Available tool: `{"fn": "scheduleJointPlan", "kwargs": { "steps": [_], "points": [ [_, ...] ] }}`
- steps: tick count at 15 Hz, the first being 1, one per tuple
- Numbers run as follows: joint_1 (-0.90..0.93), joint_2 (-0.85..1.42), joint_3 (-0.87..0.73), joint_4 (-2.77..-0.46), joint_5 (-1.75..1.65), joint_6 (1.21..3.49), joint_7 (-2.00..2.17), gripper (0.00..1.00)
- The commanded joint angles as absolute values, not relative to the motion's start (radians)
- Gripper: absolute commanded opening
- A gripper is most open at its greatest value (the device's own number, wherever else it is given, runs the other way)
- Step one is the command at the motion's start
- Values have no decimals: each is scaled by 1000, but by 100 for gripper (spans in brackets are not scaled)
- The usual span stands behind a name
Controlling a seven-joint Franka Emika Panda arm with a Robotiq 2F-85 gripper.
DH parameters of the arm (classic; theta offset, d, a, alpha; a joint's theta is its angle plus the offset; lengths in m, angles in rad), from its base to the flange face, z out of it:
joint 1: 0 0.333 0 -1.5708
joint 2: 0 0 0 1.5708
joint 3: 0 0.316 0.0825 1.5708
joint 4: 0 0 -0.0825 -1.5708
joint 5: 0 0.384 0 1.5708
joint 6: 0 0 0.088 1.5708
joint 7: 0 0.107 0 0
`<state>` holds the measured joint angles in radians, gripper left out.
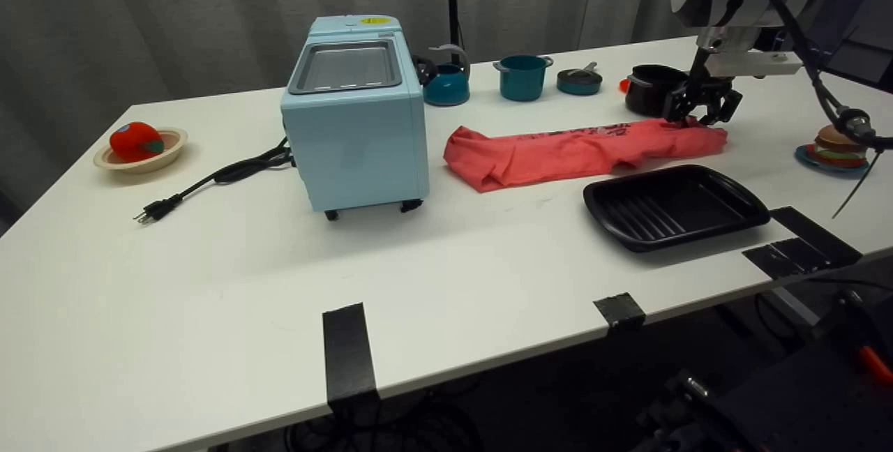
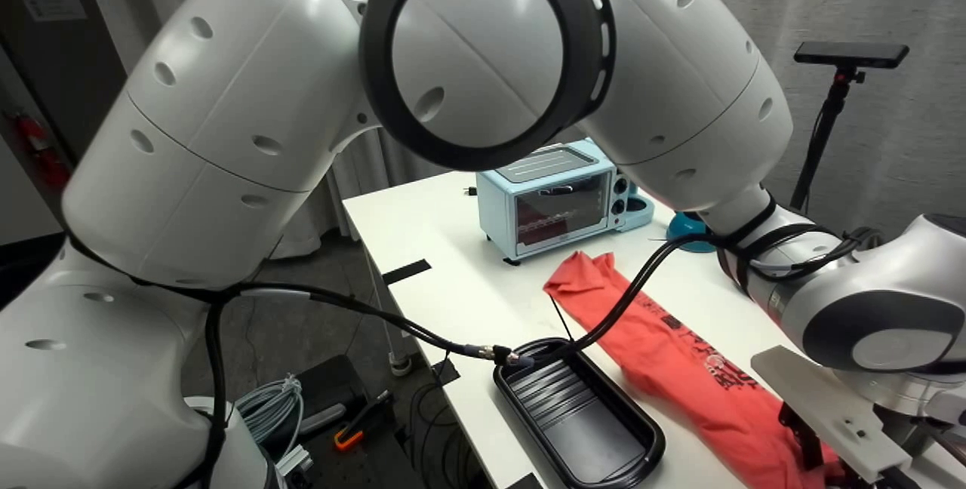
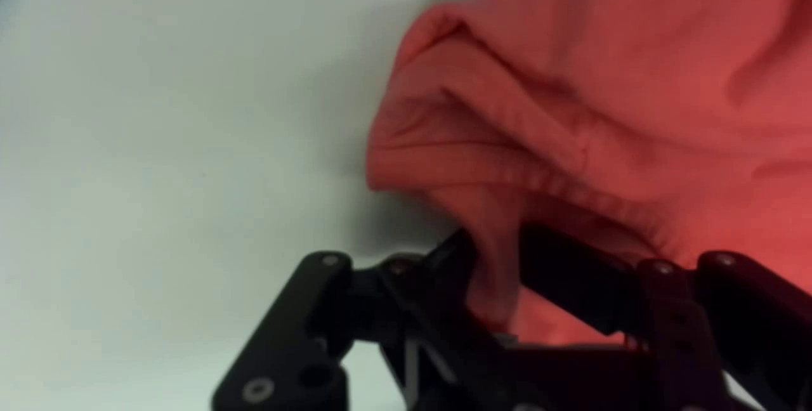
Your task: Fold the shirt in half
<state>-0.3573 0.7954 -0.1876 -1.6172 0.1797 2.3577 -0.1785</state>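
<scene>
The shirt (image 1: pixel 558 153) is red with dark print. It lies as a long, narrow, wrinkled strip on the white table, also visible in an exterior view (image 2: pixel 664 353). My gripper (image 1: pixel 692 117) is at the end of the strip near the black pot. In the wrist view, the gripper (image 3: pixel 498 249) has a bunched piece of the shirt (image 3: pixel 634 113) filling the small gap between its black fingers. The gripped part rises a little from the rest. In an exterior view, the fingers (image 2: pixel 811 447) are partly hidden by the wrist mount.
A black baking tray (image 1: pixel 677 204) lies beside the shirt. A light blue toaster oven (image 1: pixel 356 138) stands past its far end. A black pot (image 1: pixel 652 93), teal pot (image 1: pixel 523 79), teal pan (image 1: pixel 579 82) and kettle (image 1: pixel 446 86) line the back. A toy burger (image 1: pixel 837 148) sits near the arm.
</scene>
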Motion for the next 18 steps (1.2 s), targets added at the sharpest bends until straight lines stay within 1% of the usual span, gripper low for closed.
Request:
{"fn": "scheduleJointPlan", "kwargs": {
  "steps": [1,2,3,4,12,18],
  "points": [
    [-379,787,-157,-1610,171,2334,-169,0],
    [-380,775,-159,-1618,168,2330,-171,0],
    [-379,761,-168,-1627,159,2323,-171,2],
    [-379,749,-175,-1635,152,2319,-172,0],
    [-391,583,-223,-1678,74,2234,-189,0],
    [-369,464,-188,-1732,86,2195,-202,0]
  ]
}}
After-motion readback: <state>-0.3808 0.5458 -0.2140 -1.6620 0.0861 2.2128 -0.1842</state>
